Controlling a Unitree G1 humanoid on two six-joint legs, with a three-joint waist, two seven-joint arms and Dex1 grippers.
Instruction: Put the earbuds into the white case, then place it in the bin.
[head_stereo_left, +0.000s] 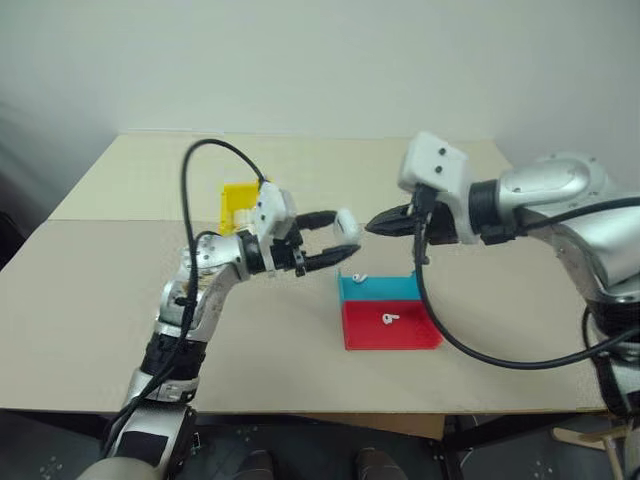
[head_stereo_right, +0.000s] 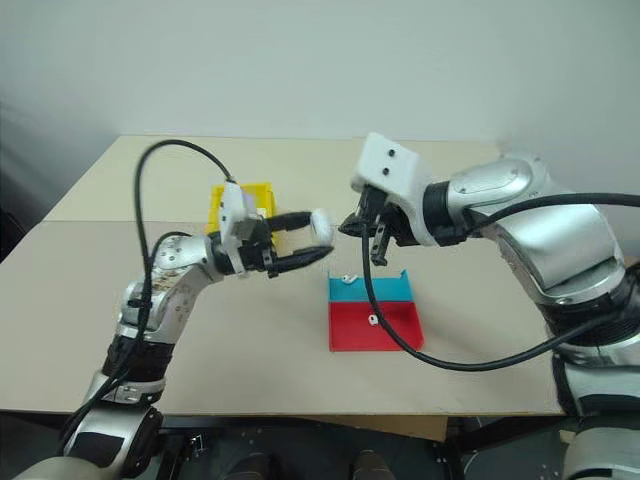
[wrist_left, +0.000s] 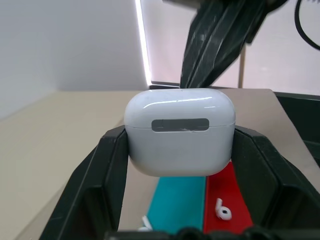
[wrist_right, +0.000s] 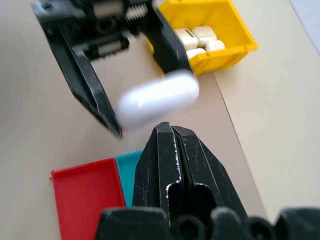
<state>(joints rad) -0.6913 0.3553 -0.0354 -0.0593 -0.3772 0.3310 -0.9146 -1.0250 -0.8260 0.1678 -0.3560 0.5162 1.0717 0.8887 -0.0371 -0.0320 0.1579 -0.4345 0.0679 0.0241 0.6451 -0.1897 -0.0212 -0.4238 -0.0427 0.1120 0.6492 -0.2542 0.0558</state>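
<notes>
White case (wrist_left: 180, 131) clamped in left end effector (head_stereo_left: 345, 243); lid closed

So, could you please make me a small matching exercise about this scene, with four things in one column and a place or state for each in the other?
Things:
1. white case
2. yellow bin
3. right gripper
4. earbud

Places or states:
A. shut, with nothing between its fingers
B. lying on the red part of the tray
C. lid closed, gripped by the left gripper
D. holding several other white cases

Pairs: 1-C, 2-D, 3-A, 4-B
</notes>
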